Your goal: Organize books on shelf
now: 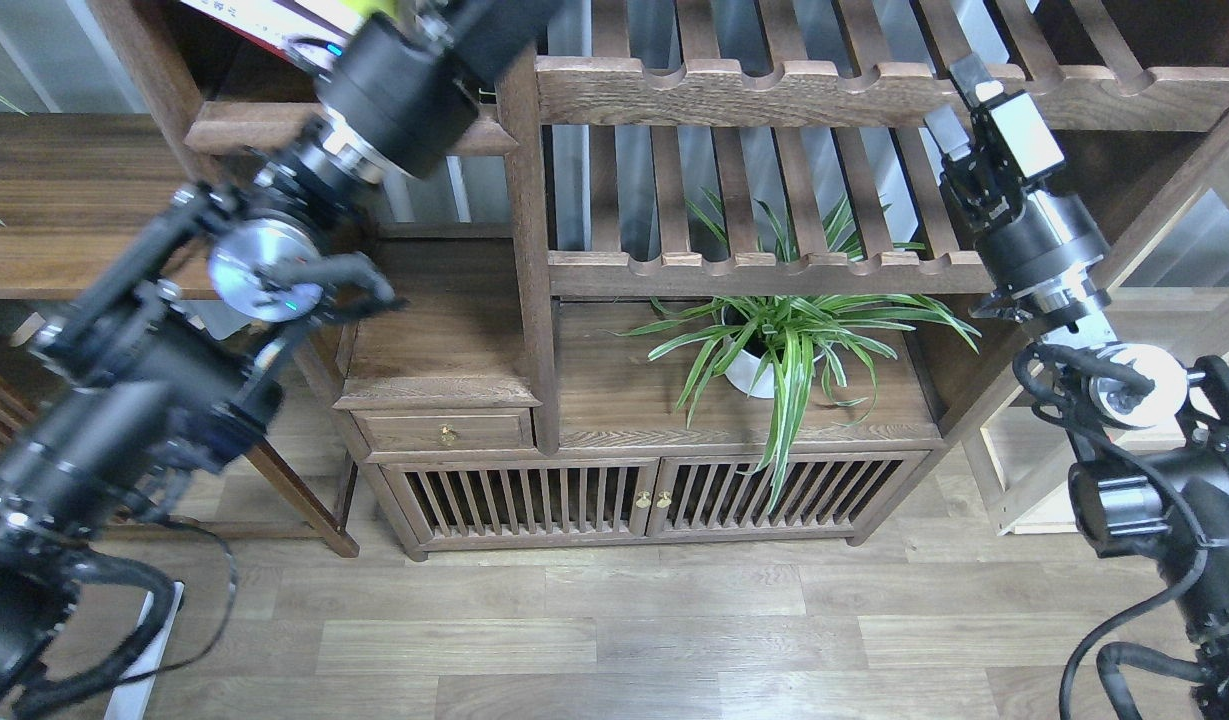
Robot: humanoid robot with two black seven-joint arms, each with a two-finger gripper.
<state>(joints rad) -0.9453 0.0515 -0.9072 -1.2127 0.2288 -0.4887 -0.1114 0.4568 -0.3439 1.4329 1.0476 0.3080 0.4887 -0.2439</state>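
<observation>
The books lie slanted in the top left compartment of the dark-brown shelf (534,300). Only corners show: the white book (249,12), the dark red one's edge (269,40) under it, and a sliver of the yellow-green one (374,5). My left arm (404,90) reaches up across that compartment and covers the rest. Its gripper body is blurred at the top edge and the fingers run out of view. My right gripper (956,98) is open and empty in front of the upper notched rack (774,95) at the right.
A potted spider plant (774,350) stands on the lower board under the slatted racks. A dark wooden table top (74,200) is at the left and a pale frame rack (1034,480) at the right. A white bar (144,640) lies on the floor.
</observation>
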